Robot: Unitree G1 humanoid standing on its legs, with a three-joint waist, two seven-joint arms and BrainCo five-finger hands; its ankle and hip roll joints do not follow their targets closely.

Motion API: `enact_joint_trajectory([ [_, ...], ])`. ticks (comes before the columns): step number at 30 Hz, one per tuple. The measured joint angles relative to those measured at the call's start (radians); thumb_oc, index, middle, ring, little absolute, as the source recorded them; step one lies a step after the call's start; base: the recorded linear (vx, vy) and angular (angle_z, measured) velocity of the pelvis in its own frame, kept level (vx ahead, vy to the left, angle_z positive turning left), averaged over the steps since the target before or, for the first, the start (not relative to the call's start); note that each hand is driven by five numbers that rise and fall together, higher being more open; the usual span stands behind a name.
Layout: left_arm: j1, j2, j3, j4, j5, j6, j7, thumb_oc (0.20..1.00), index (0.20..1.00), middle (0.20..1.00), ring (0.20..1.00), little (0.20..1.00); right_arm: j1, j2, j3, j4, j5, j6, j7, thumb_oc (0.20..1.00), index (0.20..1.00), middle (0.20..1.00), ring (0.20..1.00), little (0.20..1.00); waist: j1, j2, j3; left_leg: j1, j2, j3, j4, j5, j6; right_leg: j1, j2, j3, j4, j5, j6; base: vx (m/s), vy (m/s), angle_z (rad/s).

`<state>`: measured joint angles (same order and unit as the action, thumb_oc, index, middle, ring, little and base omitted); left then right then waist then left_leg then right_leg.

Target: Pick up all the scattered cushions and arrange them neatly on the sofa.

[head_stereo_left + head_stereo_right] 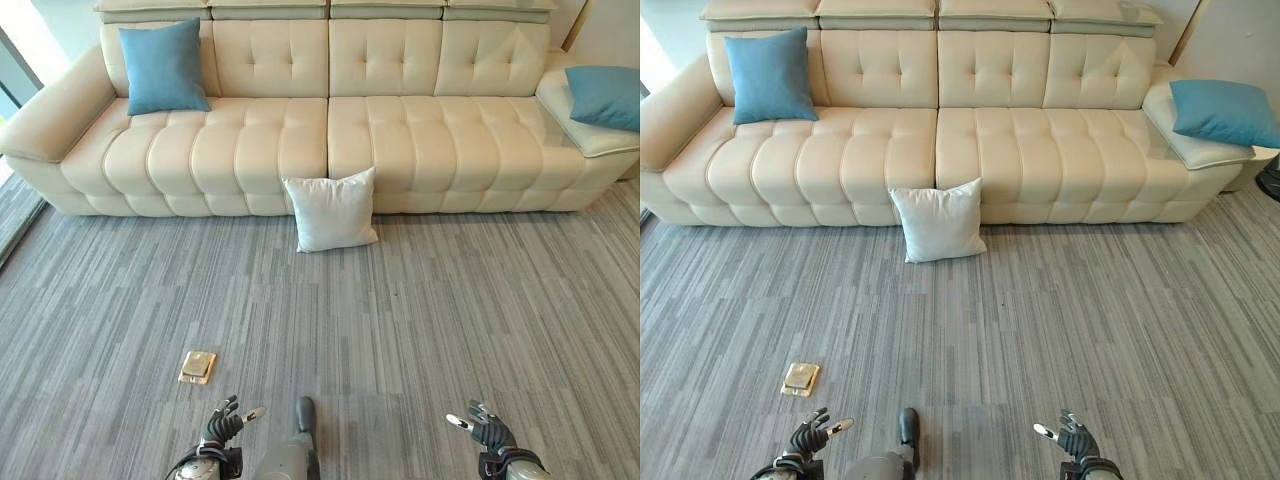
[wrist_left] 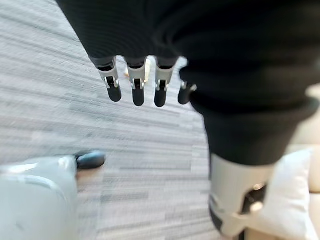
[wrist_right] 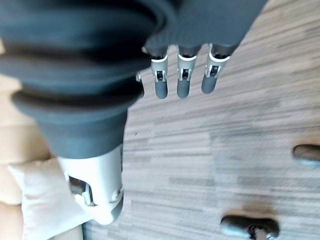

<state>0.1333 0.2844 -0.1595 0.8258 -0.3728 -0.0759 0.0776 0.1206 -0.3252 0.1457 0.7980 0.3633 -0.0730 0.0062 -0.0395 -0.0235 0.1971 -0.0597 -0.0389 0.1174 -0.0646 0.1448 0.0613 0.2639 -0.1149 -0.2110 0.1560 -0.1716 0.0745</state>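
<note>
A white cushion [image 1: 331, 210] stands on the grey carpet, leaning against the front of the cream sofa [image 1: 250, 140] near its middle. One blue cushion [image 1: 163, 67] is propped upright at the sofa's left end. Another blue cushion [image 1: 606, 96] lies on the right end section. My left hand [image 1: 222, 427] and right hand [image 1: 484, 428] hang low near me, far from the white cushion, fingers relaxed and holding nothing. The white cushion also shows past the left hand [image 2: 135, 82] as a pale shape [image 2: 282, 200], and past the right hand [image 3: 182, 80] as another [image 3: 42, 197].
A brass floor socket plate [image 1: 198, 366] is set in the carpet ahead of my left hand. Grey carpet [image 1: 450, 320] stretches between me and the sofa. A window edge [image 1: 12, 80] lies at the far left.
</note>
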Motion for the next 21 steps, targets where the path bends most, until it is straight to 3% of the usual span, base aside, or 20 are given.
enact_joint_trajectory([
  [1, 0.004, 0.005, -0.003, -0.004, 0.0, -0.005, 0.0, 1.0, 1.0, 1.0, 1.0, 1.0, 0.004, 0.004, 0.0, -0.016, -0.002, 0.0, 0.005, 1.0, 1.0, 1.0, 1.0, 1.0, 0.004, 0.006, -0.005, 0.016, 0.0, 0.003, -0.013, -0.003, 0.004, -0.073, -0.018, 0.022, 0.167, -0.023, 0.014, 0.32, 0.336, -0.03],
  [2, 0.002, 0.026, -0.008, 0.0, 0.001, -0.003, -0.002, 1.0, 1.0, 1.0, 1.0, 1.0, 0.003, 0.021, 0.004, -0.022, -0.011, -0.002, 0.01, 1.0, 1.0, 1.0, 1.0, 1.0, 0.001, -0.007, -0.012, 0.038, -0.022, 0.004, -0.014, -0.029, 0.033, -0.193, -0.059, 0.064, 0.416, -0.025, 0.024, 0.32, 0.329, -0.03],
  [3, 0.004, 0.037, -0.006, 0.0, 0.001, -0.003, -0.005, 1.0, 1.0, 1.0, 1.0, 1.0, 0.002, 0.028, 0.008, -0.025, -0.018, -0.002, 0.012, 1.0, 1.0, 1.0, 1.0, 1.0, 0.003, -0.02, -0.013, 0.051, -0.042, 0.006, -0.014, -0.046, 0.048, -0.257, -0.08, 0.101, 0.529, -0.021, 0.037, 0.48, 0.434, 0.04],
  [5, 0.004, 0.052, -0.02, -0.004, 0.002, 0.001, -0.009, 1.0, 1.0, 1.0, 1.0, 1.0, -0.001, 0.033, 0.009, -0.024, -0.024, -0.001, 0.015, 1.0, 1.0, 1.0, 1.0, 1.0, 0.003, -0.045, -0.009, 0.083, -0.073, 0.009, -0.015, -0.069, 0.077, -0.344, -0.123, 0.124, 0.698, 0.048, 0.058, 0.27, 0.194, 0.01],
  [6, 0.005, 0.046, -0.037, -0.016, 0.002, 0.006, -0.013, 1.0, 1.0, 1.0, 1.0, 1.0, -0.002, 0.031, 0.003, -0.024, -0.029, 0.0, 0.015, 1.0, 1.0, 1.0, 1.0, 1.0, 0.006, -0.044, 0.0, 0.119, -0.076, 0.017, -0.015, -0.072, 0.093, -0.395, -0.136, 0.125, 0.795, 0.029, 0.054, 0.17, 0.102, 0.15],
  [7, 0.012, 0.044, -0.039, -0.029, 0.003, 0.007, -0.019, 1.0, 1.0, 1.0, 1.0, 1.0, -0.002, 0.031, 0.005, -0.026, -0.029, -0.001, 0.014, 1.0, 1.0, 1.0, 1.0, 1.0, 0.003, -0.027, -0.002, 0.126, -0.075, 0.021, -0.015, -0.065, 0.083, -0.41, -0.128, 0.126, 0.779, 0.027, 0.06, 0.4, 0.156, -0.01],
  [8, 0.0, 0.046, -0.045, -0.043, 0.005, 0.004, -0.021, 1.0, 1.0, 1.0, 1.0, 1.0, 0.001, 0.031, 0.003, -0.024, -0.029, 0.0, 0.016, 1.0, 1.0, 1.0, 1.0, 1.0, 0.004, -0.023, 0.003, 0.142, -0.071, 0.025, -0.015, -0.102, 0.116, -0.467, -0.115, 0.123, 0.739, 0.003, 0.061, 0.3, 0.088, -0.18],
  [9, -0.01, 0.043, -0.047, -0.039, 0.006, 0.007, -0.021, 1.0, 1.0, 1.0, 1.0, 1.0, -0.013, 0.031, 0.0, -0.02, -0.028, 0.0, 0.016, 1.0, 1.0, 1.0, 1.0, 1.0, 0.005, -0.018, 0.015, 0.157, -0.061, 0.022, -0.015, -0.119, 0.112, -0.487, -0.106, 0.093, 0.669, -0.015, 0.041, 0.34, 0.052, -0.32],
  [11, -0.025, 0.038, -0.056, -0.036, 0.009, 0.014, -0.024, 1.0, 1.0, 1.0, 1.0, 1.0, -0.02, 0.031, -0.001, -0.021, -0.028, 0.0, 0.014, 1.0, 1.0, 1.0, 1.0, 1.0, -0.002, 0.022, 0.032, 0.173, -0.034, 0.024, -0.014, -0.124, 0.097, -0.484, -0.075, 0.026, 0.463, -0.008, 0.033, 0.37, -0.037, -0.11],
  [12, -0.045, 0.037, -0.056, -0.035, 0.01, 0.016, -0.022, 1.0, 1.0, 1.0, 1.0, 1.0, -0.017, 0.033, 0.002, -0.013, -0.026, 0.004, 0.013, 1.0, 1.0, 1.0, 1.0, 1.0, -0.009, 0.028, 0.041, 0.196, -0.02, 0.03, -0.014, -0.158, 0.061, -0.494, -0.025, 0.015, 0.212, 0.029, 0.041, 0.52, -0.075, -0.16],
  [13, -0.05, 0.039, -0.052, -0.031, 0.01, 0.016, -0.021, 1.0, 1.0, 1.0, 1.0, 1.0, -0.019, 0.036, 0.003, -0.001, -0.025, 0.009, 0.012, 1.0, 1.0, 1.0, 1.0, 1.0, -0.008, 0.026, 0.04, 0.207, -0.018, 0.037, -0.014, -0.169, 0.045, -0.481, 0.0, 0.018, 0.041, 0.074, 0.051, 0.4, -0.062, -0.18],
  [15, -0.06, 0.04, -0.035, -0.03, 0.01, 0.016, -0.022, 1.0, 1.0, 1.0, 1.0, 1.0, -0.018, 0.034, 0.001, 0.005, -0.013, 0.017, 0.005, 1.0, 1.0, 1.0, 1.0, 1.0, -0.01, 0.01, 0.036, 0.235, -0.027, 0.056, -0.016, -0.193, 0.032, -0.474, 0.033, 0.03, -0.184, 0.156, 0.066, 0.27, -0.06, -0.14],
  [16, -0.06, 0.041, -0.034, -0.029, 0.01, 0.016, -0.021, 1.0, 1.0, 1.0, 1.0, 1.0, -0.018, 0.033, -0.002, 0.006, -0.009, 0.017, 0.002, 1.0, 1.0, 1.0, 1.0, 1.0, -0.01, 0.001, 0.034, 0.253, -0.031, 0.06, -0.014, -0.196, 0.036, -0.483, 0.038, 0.023, -0.2, 0.18, 0.055, 0.67, -0.169, -0.03],
  [17, -0.065, 0.041, -0.035, -0.037, 0.01, 0.015, -0.022, 1.0, 1.0, 1.0, 1.0, 1.0, -0.009, 0.033, -0.002, 0.006, -0.009, 0.017, -0.001, 1.0, 1.0, 1.0, 1.0, 1.0, -0.026, -0.007, 0.027, 0.284, -0.03, 0.052, -0.014, -0.234, 0.014, -0.487, 0.041, 0.018, -0.208, 0.208, 0.049, 0.55, -0.142, -0.04],
  [19, -0.045, 0.04, -0.033, -0.041, 0.011, 0.015, -0.024, 1.0, 1.0, 1.0, 1.0, 1.0, -0.003, 0.034, -0.006, 0.012, -0.01, 0.019, 0.001, 1.0, 1.0, 1.0, 1.0, 1.0, -0.024, -0.018, -0.003, 0.312, -0.027, 0.056, -0.008, -0.289, 0.011, -0.484, 0.035, 0.017, -0.201, 0.212, 0.051, 0.54, -0.162, -0.13],
  [21, -0.029, 0.036, -0.034, -0.042, 0.028, 0.014, -0.029, 1.0, 1.0, 1.0, 1.0, 1.0, 0.005, 0.028, -0.009, 0.012, -0.011, 0.02, 0.002, 1.0, 1.0, 1.0, 1.0, 1.0, -0.027, -0.002, -0.022, 0.344, 0.001, 0.049, -0.004, -0.313, -0.031, -0.452, 0.05, -0.01, -0.198, 0.271, 0.044, 0.65, -0.253, 0.15],
])
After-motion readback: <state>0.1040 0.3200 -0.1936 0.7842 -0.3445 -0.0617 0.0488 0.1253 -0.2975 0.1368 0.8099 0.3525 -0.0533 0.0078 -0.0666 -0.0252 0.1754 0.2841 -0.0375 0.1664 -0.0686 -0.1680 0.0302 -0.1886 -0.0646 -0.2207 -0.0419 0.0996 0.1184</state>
